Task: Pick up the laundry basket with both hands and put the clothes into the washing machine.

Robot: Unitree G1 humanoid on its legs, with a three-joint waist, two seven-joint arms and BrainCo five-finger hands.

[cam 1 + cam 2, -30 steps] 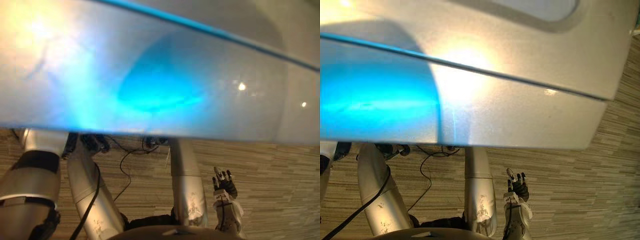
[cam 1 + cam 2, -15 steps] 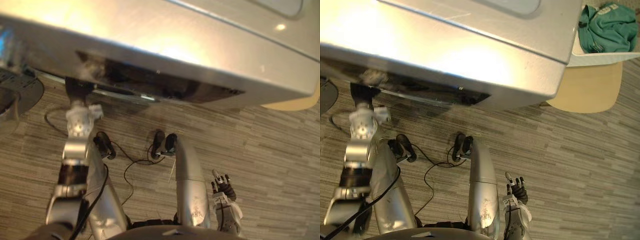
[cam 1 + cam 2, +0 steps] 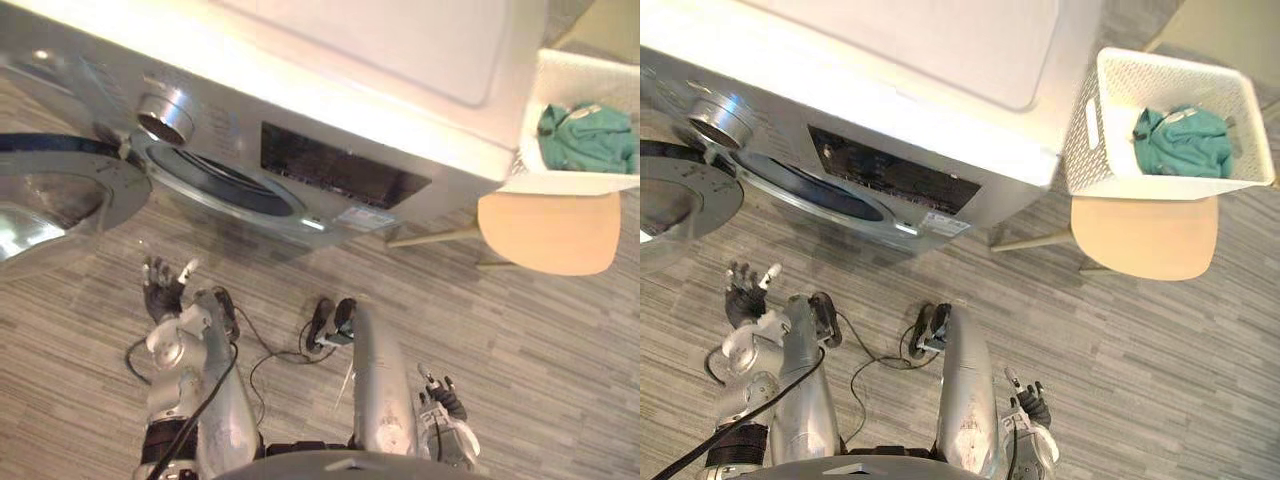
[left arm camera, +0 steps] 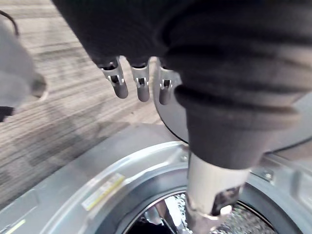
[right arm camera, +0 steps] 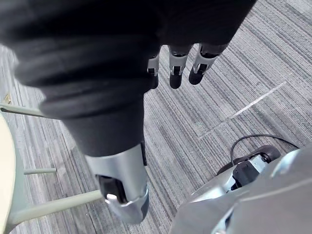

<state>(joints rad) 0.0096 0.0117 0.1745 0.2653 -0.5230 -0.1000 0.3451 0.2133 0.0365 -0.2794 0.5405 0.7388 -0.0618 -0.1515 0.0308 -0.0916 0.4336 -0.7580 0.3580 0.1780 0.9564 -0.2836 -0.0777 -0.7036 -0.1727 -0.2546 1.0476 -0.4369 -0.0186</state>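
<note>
Nearby, perforated white basket (image 3: 1085,160), crumpled teal clothes (image 3: 1181,140).

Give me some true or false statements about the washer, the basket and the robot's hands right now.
1. The washer has its door open. True.
2. The basket stands on the floor. False: it rests on a chair beside the washer.
3. Green clothes lie in the basket. True.
4. The left hand grips the basket. False: its fingers are open and empty, far from the basket.
5. The right hand holds clothes. False: it is open and empty, low over the floor.
</note>
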